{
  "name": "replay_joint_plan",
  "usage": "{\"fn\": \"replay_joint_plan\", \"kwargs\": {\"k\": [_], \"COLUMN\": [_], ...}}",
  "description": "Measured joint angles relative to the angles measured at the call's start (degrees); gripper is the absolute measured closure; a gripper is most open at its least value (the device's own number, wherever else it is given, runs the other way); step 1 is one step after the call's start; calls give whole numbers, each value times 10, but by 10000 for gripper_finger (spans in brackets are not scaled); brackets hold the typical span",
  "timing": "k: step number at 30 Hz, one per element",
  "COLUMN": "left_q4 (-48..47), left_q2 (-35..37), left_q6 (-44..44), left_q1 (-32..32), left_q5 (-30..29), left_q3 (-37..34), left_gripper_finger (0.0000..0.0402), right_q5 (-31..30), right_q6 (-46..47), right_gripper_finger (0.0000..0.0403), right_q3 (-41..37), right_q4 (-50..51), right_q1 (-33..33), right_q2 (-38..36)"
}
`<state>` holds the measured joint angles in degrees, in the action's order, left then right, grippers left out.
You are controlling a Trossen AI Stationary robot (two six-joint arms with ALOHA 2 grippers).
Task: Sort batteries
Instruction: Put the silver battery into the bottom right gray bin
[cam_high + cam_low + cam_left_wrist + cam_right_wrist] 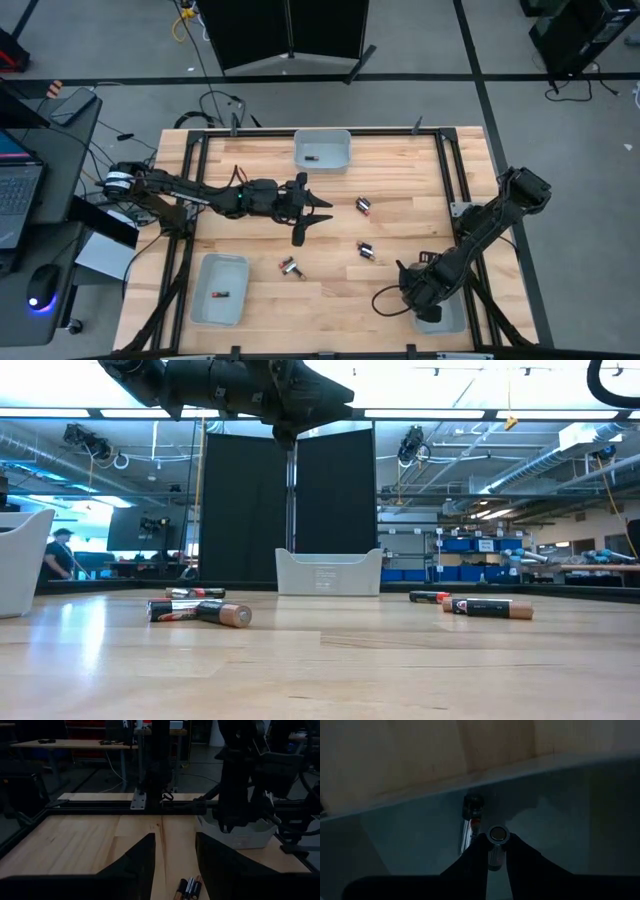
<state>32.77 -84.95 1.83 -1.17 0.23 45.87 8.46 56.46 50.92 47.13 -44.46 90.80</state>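
Silver cell (495, 845) sits clamped in the right end effector (495, 851) inside the near-right tray (452, 318), beside another cell (471, 820); next, release. Left end effector (308, 215), fingers apart, hovers mid-desk (400, 160); loose batteries (364, 206) await sorting.

High view straight down over whole table (330, 290); low view level at tabletop, facing room. Wrist views close, forward past fingers. Far tray (322, 149) shared by high and low (328, 573).

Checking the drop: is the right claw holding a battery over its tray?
Yes: in the right wrist view the right claw pinches a silver-ended battery above the tray.
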Motion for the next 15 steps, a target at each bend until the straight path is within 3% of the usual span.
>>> {"fn": "replay_joint_plan", "kwargs": {"k": [15], "left_q4": [-9], "left_q2": [0], "left_q6": [0], "left_q1": [0], "left_q5": [9], "left_q3": [0], "left_gripper_finger": [254], "right_q5": [-16], "right_q6": [-1], "right_gripper_finger": [324], "right_q3": [-1], "right_q4": [-4], "right_q1": [-1], "right_q2": [0]}}
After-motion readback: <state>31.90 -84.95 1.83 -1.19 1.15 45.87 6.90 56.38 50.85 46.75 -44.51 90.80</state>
